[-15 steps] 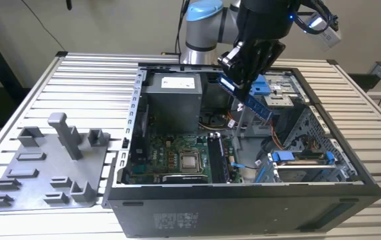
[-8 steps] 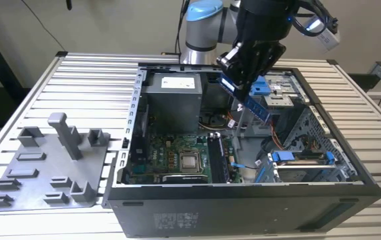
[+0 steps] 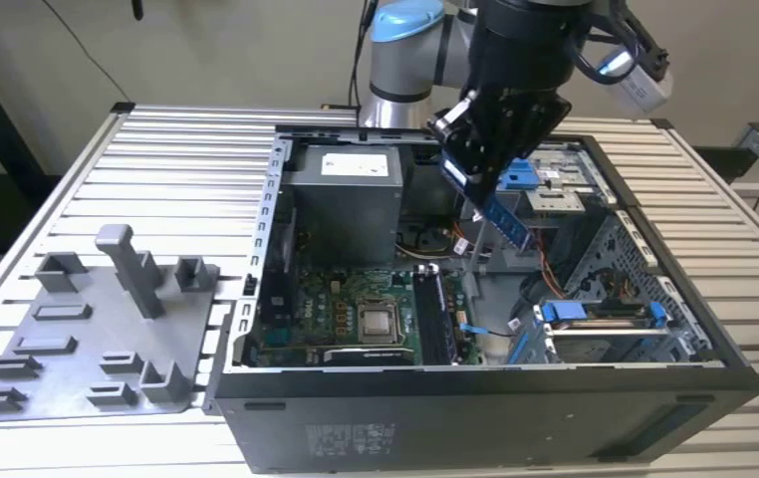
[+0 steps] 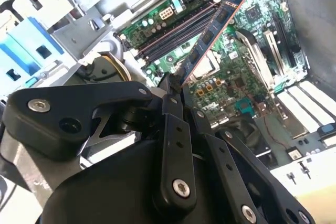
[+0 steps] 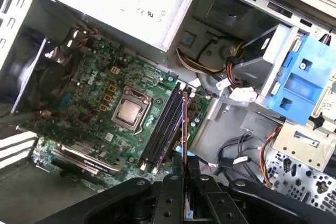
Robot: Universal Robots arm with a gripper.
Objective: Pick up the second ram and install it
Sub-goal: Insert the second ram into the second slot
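gripper (image 4: 176,83) clamps one end of the second ram (image 4: 211,34), which juts out above the motherboard (image 4: 247,80).

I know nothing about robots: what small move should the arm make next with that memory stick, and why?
Probably ease it sideways a little toward the slots and line it up with them before lowering. The gripper is shut on the second ram, which hangs high and off to one side of the black slots, slanting, without touching them. In the first wrist view its thin edge lies close beside the slots, so a sideways gap and the slant are left too, not just height.
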